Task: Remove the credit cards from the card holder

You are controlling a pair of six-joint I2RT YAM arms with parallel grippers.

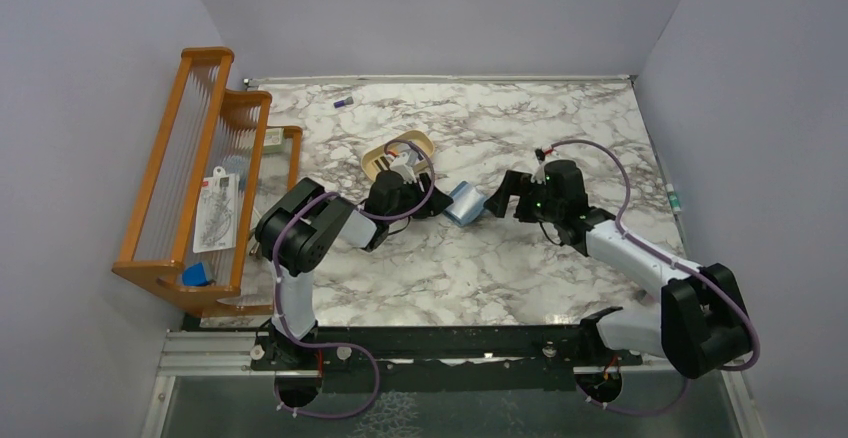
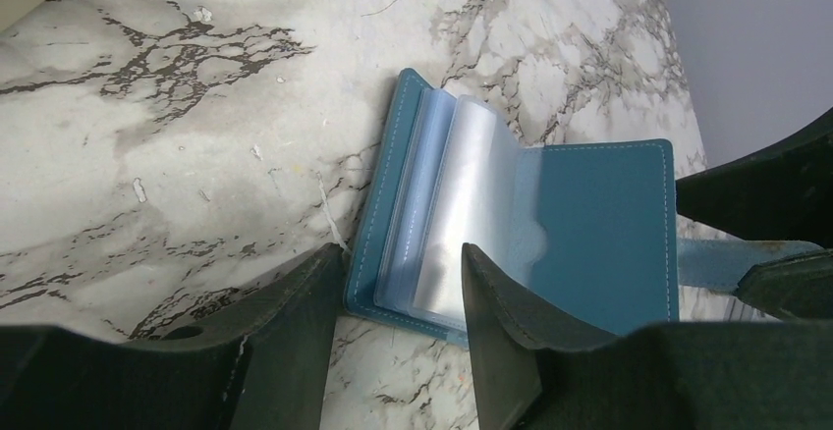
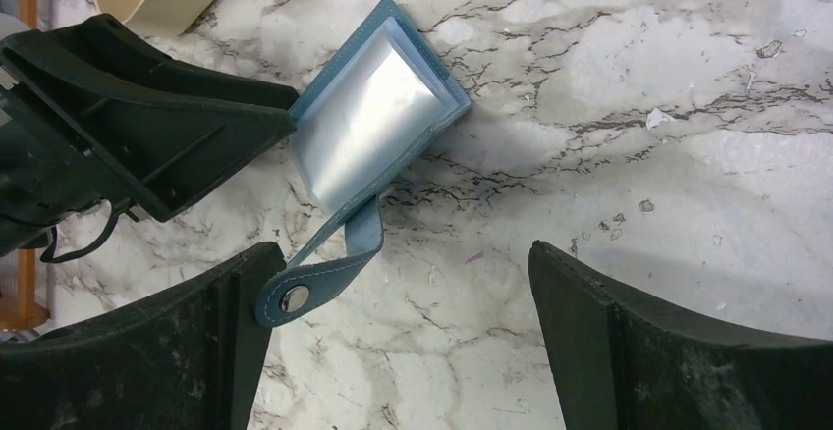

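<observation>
Left wrist view puts the card holder (image 2: 589,234) lying open on the bench (image 2: 196,106), its spread running left to right, clear sleeves (image 2: 462,204) fanned at centre. Our left hand (image 2: 401,263) is nearer: half open, it straddles the left cover's lower edge, clamping nothing yet (we judge). Our right hand (image 3: 403,263) gapes wide and empty over bare bench, the snap tab (image 3: 295,295) just beside its lower-left finger. Whether credit cards sit inside, we cannot tell.

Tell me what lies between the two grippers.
The card holder lies there, open on the table, with the left gripper on one side and the right gripper on the other. The top view shows it best.
</observation>
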